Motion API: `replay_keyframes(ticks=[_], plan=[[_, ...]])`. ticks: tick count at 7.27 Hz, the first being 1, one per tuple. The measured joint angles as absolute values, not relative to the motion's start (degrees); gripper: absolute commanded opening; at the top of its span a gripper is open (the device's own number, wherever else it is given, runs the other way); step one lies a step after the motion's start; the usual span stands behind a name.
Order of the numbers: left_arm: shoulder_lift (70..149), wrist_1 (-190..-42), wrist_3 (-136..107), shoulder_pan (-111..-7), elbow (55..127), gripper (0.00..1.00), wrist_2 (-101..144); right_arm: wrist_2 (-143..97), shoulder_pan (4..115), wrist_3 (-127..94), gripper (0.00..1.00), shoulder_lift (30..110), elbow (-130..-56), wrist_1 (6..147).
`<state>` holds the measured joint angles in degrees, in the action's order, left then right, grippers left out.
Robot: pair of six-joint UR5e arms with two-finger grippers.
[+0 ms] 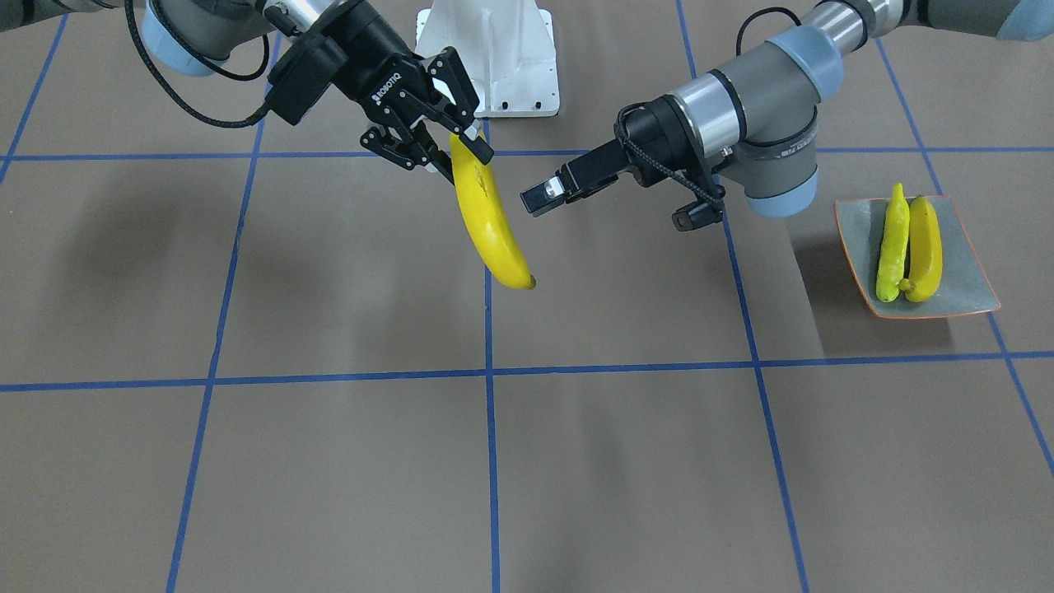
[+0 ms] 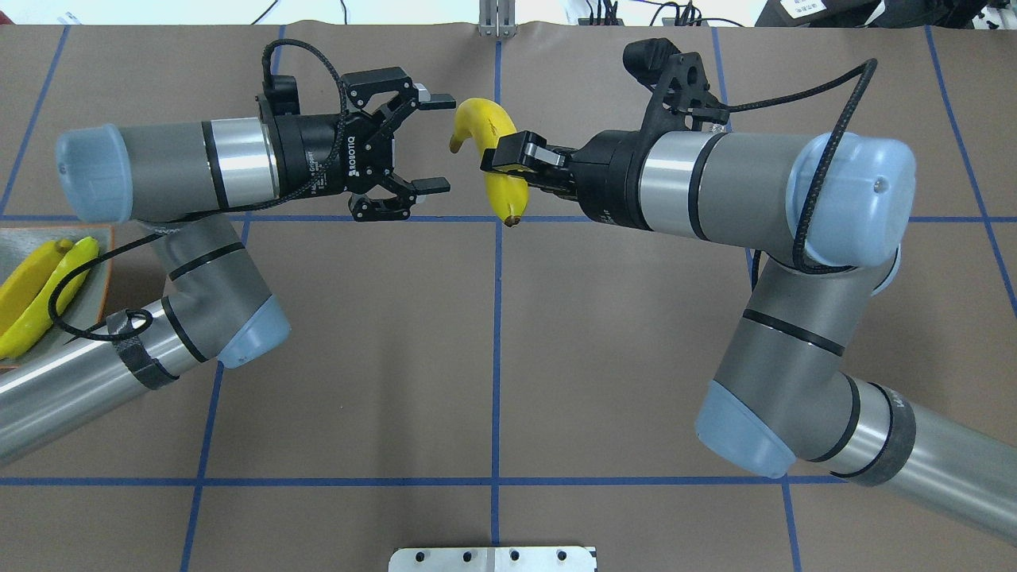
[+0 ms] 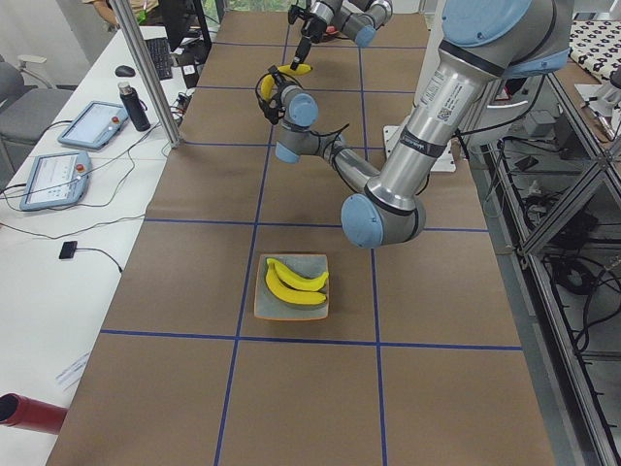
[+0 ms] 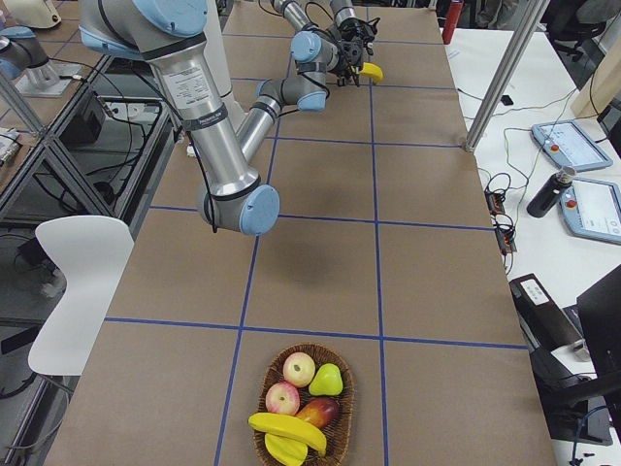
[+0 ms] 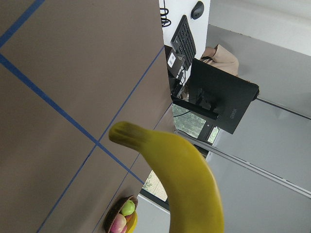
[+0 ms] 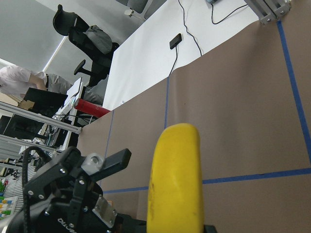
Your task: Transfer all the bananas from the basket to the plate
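Currently your right tool (image 2: 502, 156) is clamped shut across the middle of a glossy yellow banana (image 2: 508, 199) and holds it clear of the counter (image 2: 357, 357). In the front-facing view the fruit curves down to its dark tip. The right arm's wrist slants downward and points across the centre blue line, with the forearm folded back at the elbow.

Your left tool (image 2: 441, 143) faces it from the other side with its jaws spread wide and nothing between them. Its black fingertips (image 2: 433, 187) are just beside the banana and do not touch it. That wrist is closer to level, with its cable looped over the top.

Two more bananas (image 1: 924, 247), one of them greener, lie side by side and touching on the square grey-green plate (image 1: 963, 272). The plate has a thin orange rim and sits well off to the robot's left.

At the far right end of the counter, the round wicker basket (image 4: 342, 427) holds two more bananas among other fruit.

The counter itself is matt brown, gridded with blue tape.
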<state>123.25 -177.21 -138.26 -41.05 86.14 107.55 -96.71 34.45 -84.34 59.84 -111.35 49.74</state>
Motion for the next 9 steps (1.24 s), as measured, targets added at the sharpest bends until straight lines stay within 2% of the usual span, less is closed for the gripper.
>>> replay_keyframes(ticks=[3, 9], plan=[[123.62, -174.95, -137.95, -40.74, 85.93, 1.00, 107.58, -96.75, 34.23, -75.83, 0.00, 59.44, -111.69, 55.49], [124.13, -174.64, -137.67, -39.91, 85.03, 0.99, 107.58, -92.75, 30.53, -67.98, 0.00, 58.63, -112.20, 56.60]])
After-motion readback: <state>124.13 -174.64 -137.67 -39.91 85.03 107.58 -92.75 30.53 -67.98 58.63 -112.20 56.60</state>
